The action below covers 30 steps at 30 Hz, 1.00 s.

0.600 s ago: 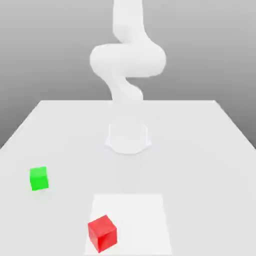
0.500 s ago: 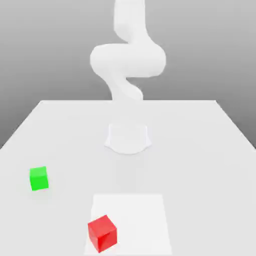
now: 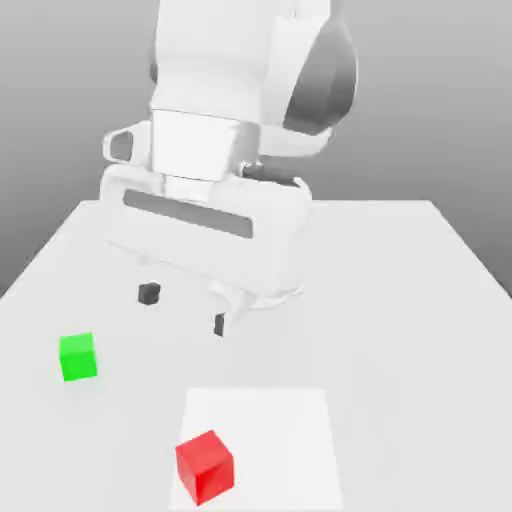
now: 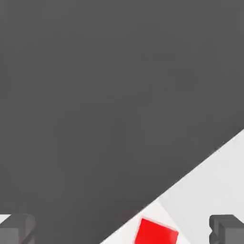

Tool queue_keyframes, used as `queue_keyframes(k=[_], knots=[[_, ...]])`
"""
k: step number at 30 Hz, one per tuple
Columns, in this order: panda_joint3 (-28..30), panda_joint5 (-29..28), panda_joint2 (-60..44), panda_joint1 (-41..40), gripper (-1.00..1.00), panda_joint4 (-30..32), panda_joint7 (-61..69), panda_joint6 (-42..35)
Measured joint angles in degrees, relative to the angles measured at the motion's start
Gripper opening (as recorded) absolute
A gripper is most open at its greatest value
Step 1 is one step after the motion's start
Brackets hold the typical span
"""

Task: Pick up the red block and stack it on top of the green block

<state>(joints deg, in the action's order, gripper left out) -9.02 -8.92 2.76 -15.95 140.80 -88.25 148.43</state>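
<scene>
Your arm (image 3: 240, 70) is clad in smooth white shells with rounded, bulging contours. Beside its upper white shell you see a grey domed cap. Below the arm sits a broad white hand housing bearing one long grey slot across its face and a looped lug at one end. From the housing's underside your pincer (image 3: 184, 309) projects two short fingers tipped with small dark grey square pads (image 4: 228, 228).

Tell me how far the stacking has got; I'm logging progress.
Nothing is stacked yet. The red block sits on the table, apart from the green block, which has nothing on it. In hand: the gripper hangs above the table with jaws open and empty, the red block between them in the hand view. Left: grasp, lift, carry, place.
</scene>
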Motion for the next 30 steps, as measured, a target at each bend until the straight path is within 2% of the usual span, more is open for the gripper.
queue_keyframes(k=[7,11,12,19,24,27,30], knots=[[0.37,4.2,-13.54,-0.69,0.0,2.83,-8.31,6.54],[2.36,2.19,-21.76,0.76,0.0,1.86,-10.66,13.1],[2.91,1.68,-23.39,1.2,-1.0,1.63,-11.06,14.44],[2.95,1.62,-23.56,1.23,-1.0,1.61,-11.14,14.69],[1.24,4.91,-14.57,-0.2,-1.0,3.2,-8.74,7.31],[6.18,5.04,-9.12,-4.87,-1.0,7.55,-9.83,5.84],[11.28,4.77,-3.3,-15.89,-1.0,12.76,-11.51,5.17]])
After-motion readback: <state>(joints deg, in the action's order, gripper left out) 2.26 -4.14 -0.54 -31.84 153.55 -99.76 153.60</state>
